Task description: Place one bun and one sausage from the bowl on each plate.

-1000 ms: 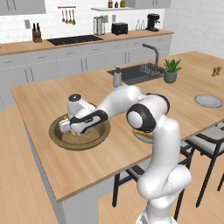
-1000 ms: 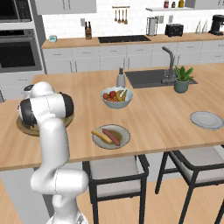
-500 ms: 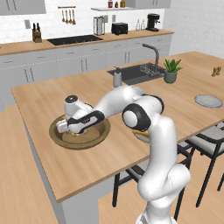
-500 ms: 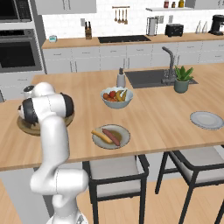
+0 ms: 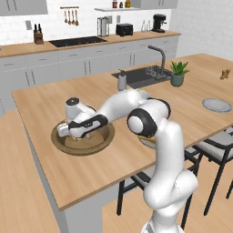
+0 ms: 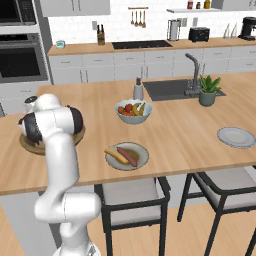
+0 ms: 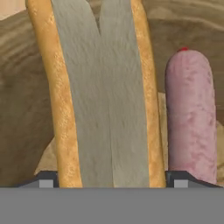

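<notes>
While the white arm reaches down over the island counter's left end, I read the two-finger gripper lowered into the wide, shallow, brown wooden bowl. Through the hand view, an elongated golden-tan bun with a pale split top lies lengthwise between the two dark fingertips, one tip on each side of it. The jaws stand about as wide as the bun; I cannot tell whether the pads touch its sides. A slim pinkish-red sausage lies just beside the bun in the same bowl, parallel to it.

From the right base view, a small flat light-grey plate near the counter's front edge carries one bun and one sausage side by side. A second light-grey plate sits at the counter's right end, well apart. A pale fruit bowl stands toward the counter's middle, near the sink.
</notes>
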Controlling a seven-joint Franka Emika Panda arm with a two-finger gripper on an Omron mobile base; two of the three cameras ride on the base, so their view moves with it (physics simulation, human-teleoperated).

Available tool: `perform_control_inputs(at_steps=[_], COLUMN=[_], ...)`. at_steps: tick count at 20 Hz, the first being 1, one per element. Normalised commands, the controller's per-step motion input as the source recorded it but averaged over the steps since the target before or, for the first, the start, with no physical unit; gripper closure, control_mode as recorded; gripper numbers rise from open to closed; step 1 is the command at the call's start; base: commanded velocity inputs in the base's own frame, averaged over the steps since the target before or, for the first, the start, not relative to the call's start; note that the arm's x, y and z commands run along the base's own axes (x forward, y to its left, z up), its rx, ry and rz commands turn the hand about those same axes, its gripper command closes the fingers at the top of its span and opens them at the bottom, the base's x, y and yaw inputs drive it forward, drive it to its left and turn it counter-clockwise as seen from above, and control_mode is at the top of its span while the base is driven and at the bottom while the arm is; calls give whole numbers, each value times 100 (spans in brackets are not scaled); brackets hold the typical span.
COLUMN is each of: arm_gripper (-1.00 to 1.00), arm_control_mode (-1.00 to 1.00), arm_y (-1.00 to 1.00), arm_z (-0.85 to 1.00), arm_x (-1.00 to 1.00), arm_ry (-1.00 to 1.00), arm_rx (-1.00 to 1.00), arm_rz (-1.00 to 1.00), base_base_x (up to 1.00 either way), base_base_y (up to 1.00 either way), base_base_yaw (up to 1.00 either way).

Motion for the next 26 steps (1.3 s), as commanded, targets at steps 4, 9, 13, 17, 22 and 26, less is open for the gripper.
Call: perform_control_inputs(at_steps=[4, 9, 13, 17, 22, 26], arm_gripper=[100, 100, 100, 100, 100, 100], arm_control_mode=[-100, -100, -100, -100, -100, -100], arm_y=[-10, -47, -78, -77, -51, -18], arm_z=[99, 100, 94, 76, 65, 0], arm_x=[-59, -71, -63, -57, -49, -16], arm_ry=[-14, -8, -1, 0, 0, 5], arm_rx=[7, 6, 2, 4, 5, 1], arm_rz=[0, 0, 0, 0, 0, -4], base_base_x=[0, 0, 0, 0, 0, 0], base_base_y=[0, 0, 0, 0, 0, 0], base_base_yaw=[0, 0, 0, 0, 0, 0])
